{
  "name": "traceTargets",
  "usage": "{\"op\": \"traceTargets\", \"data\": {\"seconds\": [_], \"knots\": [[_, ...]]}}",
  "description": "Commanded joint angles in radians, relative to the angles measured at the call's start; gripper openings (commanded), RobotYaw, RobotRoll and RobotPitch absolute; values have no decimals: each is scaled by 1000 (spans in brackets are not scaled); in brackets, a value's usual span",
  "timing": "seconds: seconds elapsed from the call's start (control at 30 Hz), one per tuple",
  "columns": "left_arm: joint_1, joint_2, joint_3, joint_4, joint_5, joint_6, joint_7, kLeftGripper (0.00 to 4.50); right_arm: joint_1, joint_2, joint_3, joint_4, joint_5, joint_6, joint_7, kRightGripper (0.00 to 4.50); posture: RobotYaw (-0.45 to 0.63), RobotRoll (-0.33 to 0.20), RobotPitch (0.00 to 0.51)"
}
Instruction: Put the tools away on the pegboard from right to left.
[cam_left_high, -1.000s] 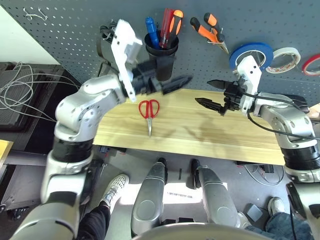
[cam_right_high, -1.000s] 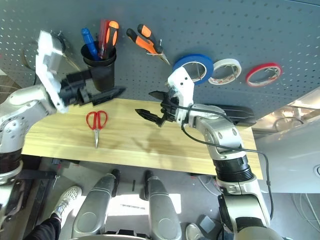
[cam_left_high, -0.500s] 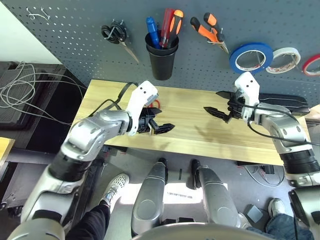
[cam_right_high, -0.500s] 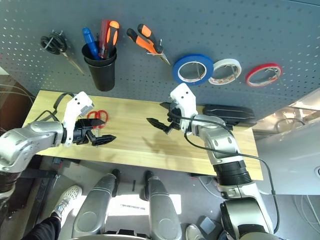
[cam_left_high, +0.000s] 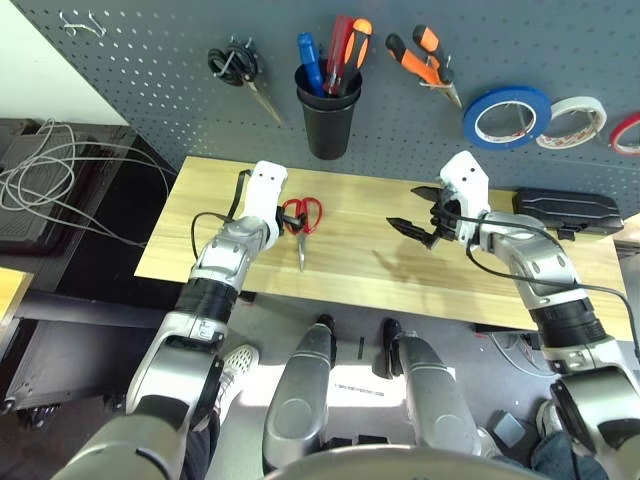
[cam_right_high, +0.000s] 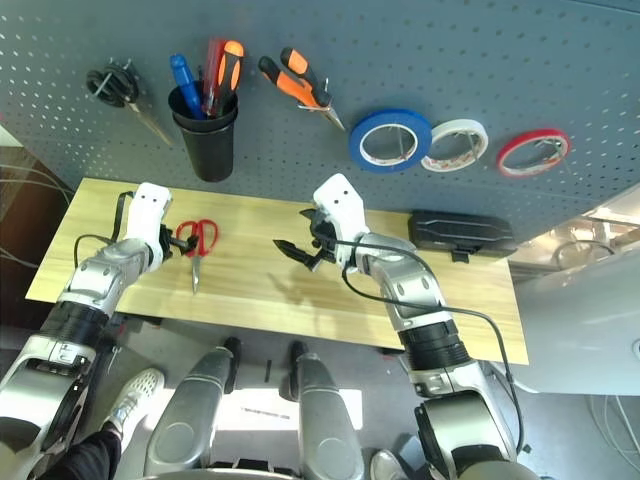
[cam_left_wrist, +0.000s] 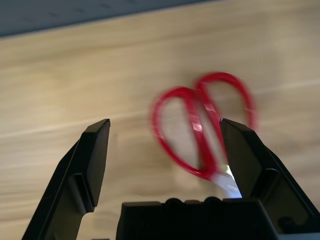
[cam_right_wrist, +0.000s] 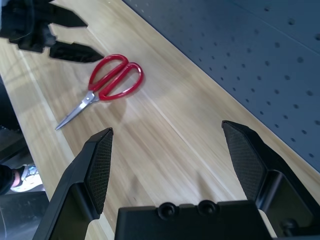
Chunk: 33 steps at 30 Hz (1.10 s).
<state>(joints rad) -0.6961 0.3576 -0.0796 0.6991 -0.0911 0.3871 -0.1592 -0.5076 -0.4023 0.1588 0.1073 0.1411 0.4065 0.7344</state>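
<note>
Left gripper (cam_left_high: 287, 218) dropped from the pegboard (cam_left_high: 400, 110) to frame centre-left, fingers spread beside the red-handled scissors (cam_left_high: 300, 222) on the table (cam_left_high: 360, 255). Right gripper (cam_left_high: 418, 212) gaping, empty.

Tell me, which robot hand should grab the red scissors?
The left hand: it is open right beside the red-handled metal scissors on the wooden table. The right hand hovers farther away.

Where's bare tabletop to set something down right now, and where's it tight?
Free: the wooden table between the red scissors and the right gripper, and its near edge in front of both. Tight: the left gripper, open, is right at the scissors' handles; a black case takes the far right end.
</note>
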Motion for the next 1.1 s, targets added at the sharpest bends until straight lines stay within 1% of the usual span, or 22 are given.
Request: {"op": "traceTargets", "data": {"seconds": [0.03, 0.17, 0.27, 0.33, 0.57, 0.73, 0.87, 0.97, 1.1], "knots": [[-15, -28, 23, 128, 30, -68, 17, 4464, 8, 15, 16, 10, -12, -9, -8, 4500, 94, 0, 355], [-60, -55, 25, 255, 65, -136, 22, 4464, -2, 47, 19, 14, -18, -14, -30, 4500, 78, 0, 384], [-82, -67, 31, 316, 83, -170, 24, 4464, -3, 57, 21, 10, -18, -10, -36, 4500, 75, 0, 393], [-85, -70, 30, 344, 93, -185, 25, 4464, 4, 57, 23, 0, -16, -7, -37, 4500, 67, 0, 414], [-84, -69, 51, 390, 108, -201, 26, 4464, 39, 47, 24, -45, -7, 17, -31, 4500, 56, 0, 449], [-78, -61, 74, 408, 109, -211, 34, 4464, 55, 39, 23, -65, -4, 31, -29, 4500, 48, 0, 455], [-69, -71, 72, 413, 113, -177, -7, 4464, 59, 34, 20, -74, -3, 38, -28, 4500, 43, 0, 456], [-56, -87, 49, 419, 123, -114, -77, 3860, 53, 28, 16, -70, -2, 42, -27, 4500, 40, 0, 455], [-45, -105, 61, 414, 107, -24, -119, 2568, 41, 25, 10, -60, -2, 42, -28, 4500, 36, 0, 451]]}}
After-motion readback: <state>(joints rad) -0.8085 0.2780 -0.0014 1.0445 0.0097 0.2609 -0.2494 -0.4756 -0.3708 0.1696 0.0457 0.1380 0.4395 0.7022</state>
